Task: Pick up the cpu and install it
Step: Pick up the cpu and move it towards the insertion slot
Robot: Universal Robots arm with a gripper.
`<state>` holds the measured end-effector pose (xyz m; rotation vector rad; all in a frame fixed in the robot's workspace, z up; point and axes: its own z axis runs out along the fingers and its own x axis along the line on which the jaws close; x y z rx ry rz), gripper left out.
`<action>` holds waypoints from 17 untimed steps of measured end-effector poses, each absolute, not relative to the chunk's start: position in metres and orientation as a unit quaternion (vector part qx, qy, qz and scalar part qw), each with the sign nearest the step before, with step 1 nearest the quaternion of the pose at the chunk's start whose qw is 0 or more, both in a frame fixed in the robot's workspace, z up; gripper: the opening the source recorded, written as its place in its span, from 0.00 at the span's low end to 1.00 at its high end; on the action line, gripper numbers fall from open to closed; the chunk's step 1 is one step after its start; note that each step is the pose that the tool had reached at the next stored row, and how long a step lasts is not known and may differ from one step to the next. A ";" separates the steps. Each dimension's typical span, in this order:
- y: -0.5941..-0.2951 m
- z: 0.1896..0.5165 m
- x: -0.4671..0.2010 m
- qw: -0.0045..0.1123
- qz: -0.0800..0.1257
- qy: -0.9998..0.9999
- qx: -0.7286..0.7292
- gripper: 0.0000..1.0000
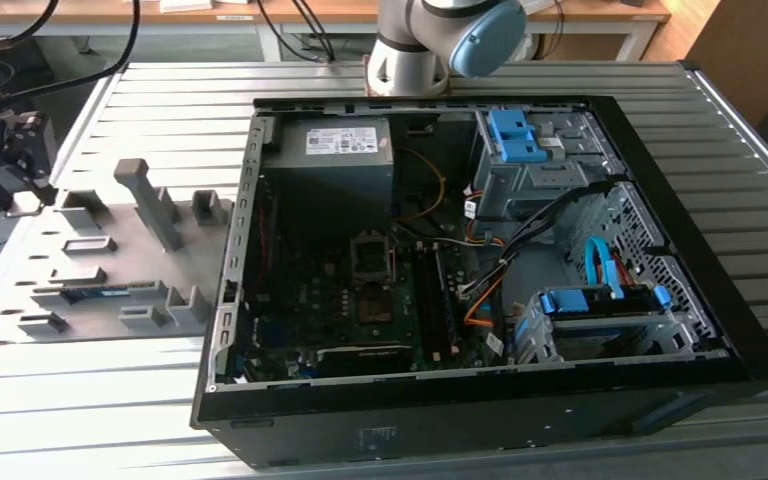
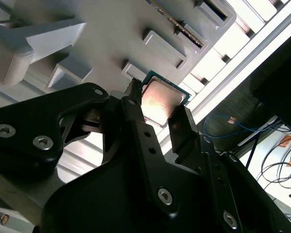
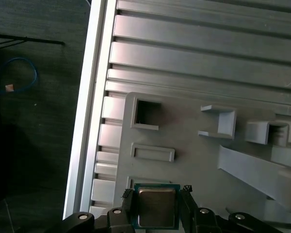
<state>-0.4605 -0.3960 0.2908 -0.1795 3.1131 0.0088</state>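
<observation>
The cpu (image 3: 156, 208), a thin square chip with a pale metal top and a green rim, sits between my gripper's (image 3: 156, 192) two black fingers, which press on its opposite edges. In the second wrist view the cpu (image 2: 161, 99) is held the same way by the gripper (image 2: 158, 103), above the grey parts holder (image 2: 111, 29). In the exterior view my gripper (image 1: 24, 190) hangs over the holder's (image 1: 131, 265) far corner at the exterior view's left. The motherboard's socket (image 1: 371, 258) lies inside the open computer case (image 1: 704, 300).
The holder has an empty square pocket (image 3: 146, 114), shallow slots and upright posts (image 1: 144, 200). A blue-green memory stick (image 1: 91, 293) rests in it. The case holds a power supply (image 1: 337, 160), drive cages (image 1: 598, 315) and loose cables. The slatted table's edge (image 3: 85, 121) runs close by.
</observation>
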 end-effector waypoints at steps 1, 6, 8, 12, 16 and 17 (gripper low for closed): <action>-0.396 0.292 -0.461 0.012 0.003 0.998 -0.058 0.47; -0.396 0.298 -0.461 0.012 0.003 0.998 -0.058 0.47; -0.396 0.300 -0.461 0.012 0.003 0.998 -0.058 0.47; -0.396 0.304 -0.461 0.012 0.003 0.998 -0.058 0.47; -0.396 0.309 -0.461 0.012 0.003 0.998 -0.058 0.47; -0.396 0.310 -0.461 0.012 0.003 0.998 -0.058 0.47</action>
